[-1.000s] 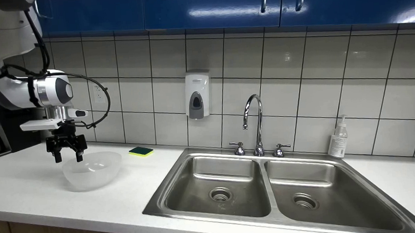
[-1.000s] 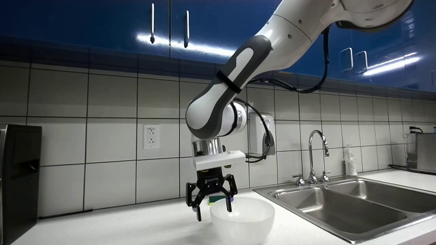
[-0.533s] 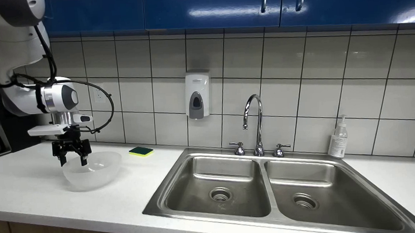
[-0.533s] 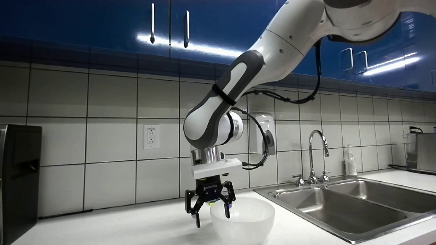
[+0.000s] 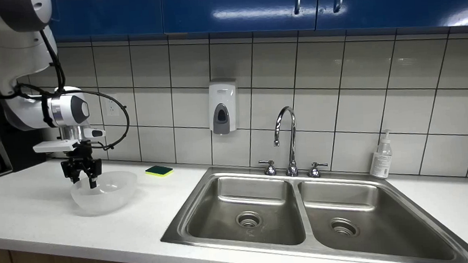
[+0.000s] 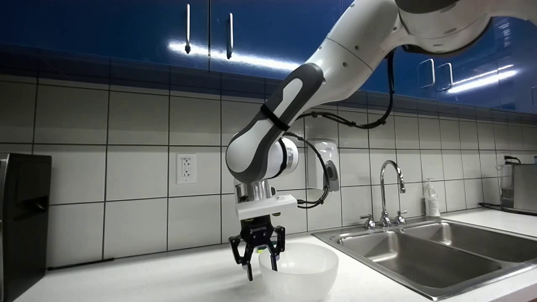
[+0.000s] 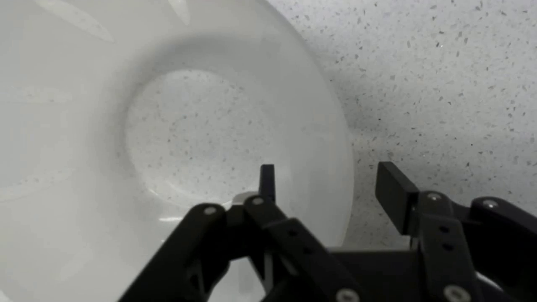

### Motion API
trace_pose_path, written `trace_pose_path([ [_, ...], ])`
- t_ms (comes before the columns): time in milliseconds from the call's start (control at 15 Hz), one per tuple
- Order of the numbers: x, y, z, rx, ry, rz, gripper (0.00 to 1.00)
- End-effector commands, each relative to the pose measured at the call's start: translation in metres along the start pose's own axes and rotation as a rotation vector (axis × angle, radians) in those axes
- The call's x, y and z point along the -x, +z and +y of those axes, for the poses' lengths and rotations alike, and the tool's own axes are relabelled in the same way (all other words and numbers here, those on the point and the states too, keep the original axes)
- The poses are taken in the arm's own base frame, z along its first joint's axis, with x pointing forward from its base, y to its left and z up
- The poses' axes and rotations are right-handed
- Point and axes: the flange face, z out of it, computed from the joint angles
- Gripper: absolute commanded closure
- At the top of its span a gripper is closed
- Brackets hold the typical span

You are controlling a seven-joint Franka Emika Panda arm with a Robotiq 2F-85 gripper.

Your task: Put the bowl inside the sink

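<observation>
The whitish translucent bowl stands upright on the counter in both exterior views (image 5: 110, 196) (image 6: 302, 281). It fills much of the wrist view (image 7: 310, 126). My gripper (image 5: 84, 183) is at the bowl's rim, pointing down; it also shows in an exterior view (image 6: 262, 273). In the wrist view, my gripper (image 7: 328, 184) straddles the rim. One finger (image 7: 267, 180) is inside the bowl and the other finger (image 7: 394, 197) is outside. The jaws are part-way closed, with gaps to the wall. The steel double-basin sink (image 5: 305, 216) is apart from the bowl in both exterior views (image 6: 436, 260).
A green and yellow sponge (image 5: 159, 170) lies behind the bowl. A chrome faucet (image 5: 293, 144) and a pump bottle (image 5: 382, 159) stand behind the sink. A soap dispenser (image 5: 223, 107) is on the tiled wall. A dark appliance (image 6: 25, 222) stands at the counter's far end.
My gripper has come down and shifted to the bowl's rim. Its fingers have drawn closer together in the last half second. The bowl has not moved.
</observation>
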Motion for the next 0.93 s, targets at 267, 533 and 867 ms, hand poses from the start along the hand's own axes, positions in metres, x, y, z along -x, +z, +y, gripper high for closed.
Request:
trace_pose_path([
  [267, -0.005, -0.007, 0.010, 0.028, 0.005, -0.005, 0.95],
  [533, -0.004, -0.014, 0.016, 0.052, 0.010, -0.010, 0.99],
  [867, -0.002, -0.039, 0.041, 0.103, 0.017, 0.005, 0.99],
])
